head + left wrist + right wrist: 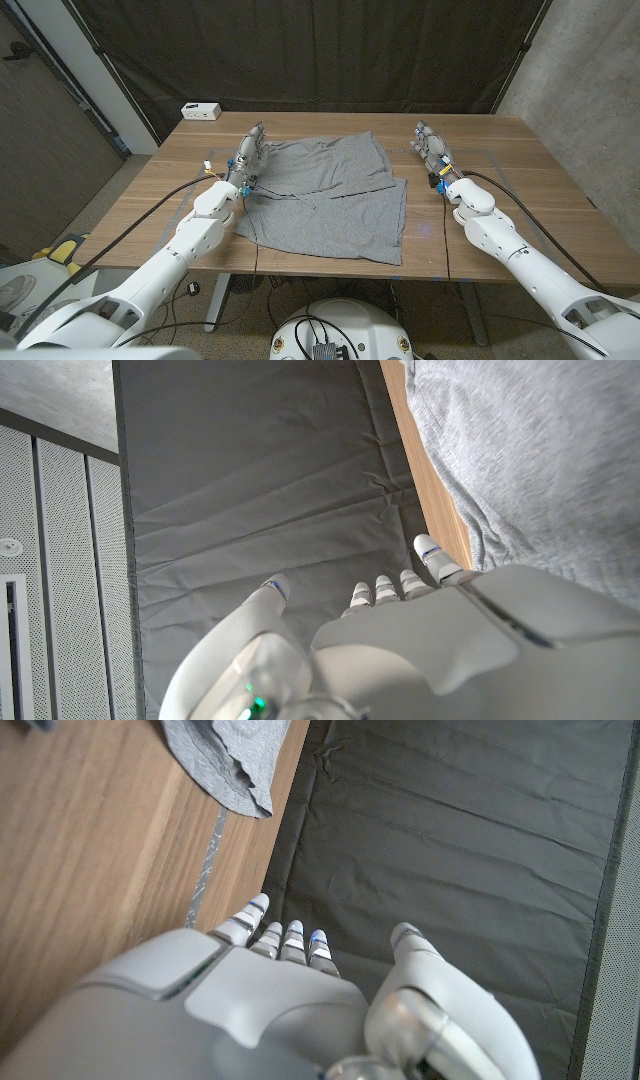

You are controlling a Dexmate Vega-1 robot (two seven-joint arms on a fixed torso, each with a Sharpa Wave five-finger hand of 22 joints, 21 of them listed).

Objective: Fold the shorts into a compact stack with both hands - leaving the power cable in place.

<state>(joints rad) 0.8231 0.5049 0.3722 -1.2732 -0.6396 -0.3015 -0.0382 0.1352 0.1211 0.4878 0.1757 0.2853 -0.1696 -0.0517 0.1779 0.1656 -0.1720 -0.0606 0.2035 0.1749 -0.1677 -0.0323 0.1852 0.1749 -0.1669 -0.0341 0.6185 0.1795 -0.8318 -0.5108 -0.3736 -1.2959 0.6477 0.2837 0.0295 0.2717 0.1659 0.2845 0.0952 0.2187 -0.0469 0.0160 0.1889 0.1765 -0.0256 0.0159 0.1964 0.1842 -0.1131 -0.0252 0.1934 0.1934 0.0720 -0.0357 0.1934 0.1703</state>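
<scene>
Lying between the two hands on the wooden table (pixel 520 170), the grey shorts (pixel 330 195) are partly folded: an upper layer is doubled over toward the far edge, and a wider lower layer spreads toward the robot, its near hem running a little askew. The fabric is a soft, heathered jersey, matte, with shallow creases and one diagonal fold line across the middle.

The left hand (pixel 250 152) stands just beside the shorts' far left corner, fingers straight and apart, holding nothing; its fingertips (pixel 428 547) do not touch the cloth. In the left wrist view the grey knit (pixel 540 450) sits right next to that hand, ending short of the table's edge. The right hand (pixel 430 143) stands apart from the shorts' right side, above bare wood, fingers extended and slightly spread with the thumb set off, empty too. From the right wrist view a rumpled corner of the shorts (pixel 225 760) lies beyond its fingers (pixel 250 915), with a pale tape strip (pixel 205 870) on the wood between them.

Beyond the left hand, near the table's far corner, sits a small white rectangular box (pixel 201 110). Dark thin cables (pixel 255 215) run along the left forearm and over the shorts' left edge. A wrinkled dark curtain (pixel 330 50) hangs behind the table. The tabletop is smooth, warm-toned wood grain.
</scene>
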